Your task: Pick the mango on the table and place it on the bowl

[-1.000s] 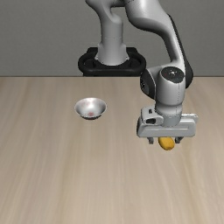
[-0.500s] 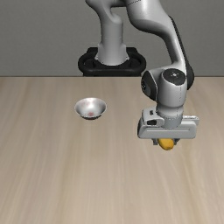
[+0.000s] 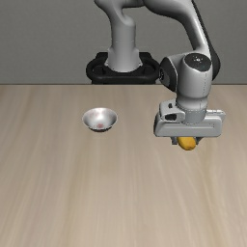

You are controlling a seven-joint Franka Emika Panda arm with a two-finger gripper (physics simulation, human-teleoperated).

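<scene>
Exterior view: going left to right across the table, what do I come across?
bowl → mango

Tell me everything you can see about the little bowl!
The bowl is small, round and shiny grey, like metal, with a reddish spot at the bottom inside. It stands upright, open side up, on the pale wooden table, towards the exterior view's left. Only the table touches it. The gripper holding the mango is apart from it, off to the exterior view's right.
</scene>
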